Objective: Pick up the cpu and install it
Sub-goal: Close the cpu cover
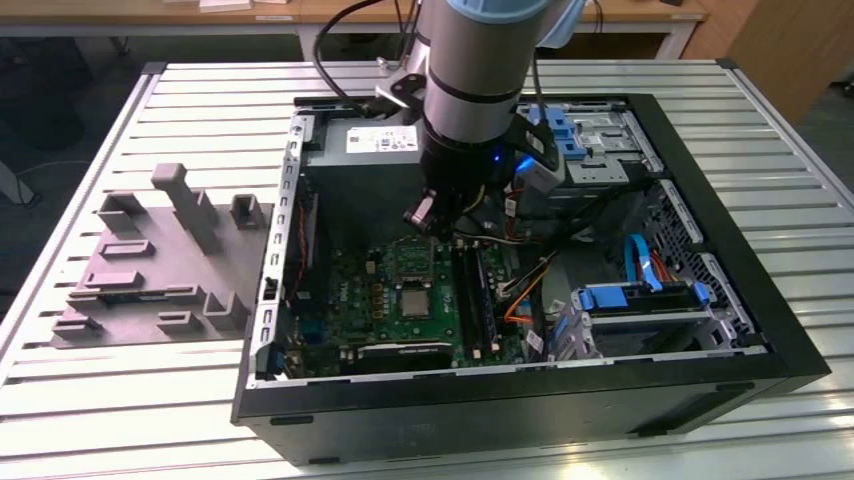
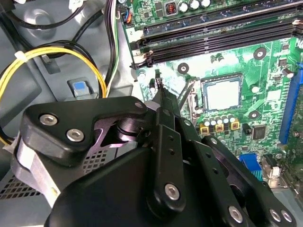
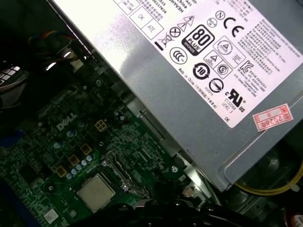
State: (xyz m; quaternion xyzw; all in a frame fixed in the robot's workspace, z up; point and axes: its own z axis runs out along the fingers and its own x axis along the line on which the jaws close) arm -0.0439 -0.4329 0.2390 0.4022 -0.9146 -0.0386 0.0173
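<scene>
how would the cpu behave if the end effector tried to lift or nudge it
The cpu looks like a thin, flat metal-topped square, so probably stiff and light. Lying low within its socket on the green board, it likely offers little edge to grip. A sideways nudge probably wouldn't slide it.

Pale silvery square cpu point(image 1: 418, 305) point(image 2: 222, 94) point(image 3: 96, 192) sits in its socket on green motherboard point(image 1: 400, 300), below black pincer point(image 1: 461, 235). Grey power-supply box point(image 3: 189, 90) behind pincer; black memory slots point(image 2: 213, 35) beside cpu.
</scene>
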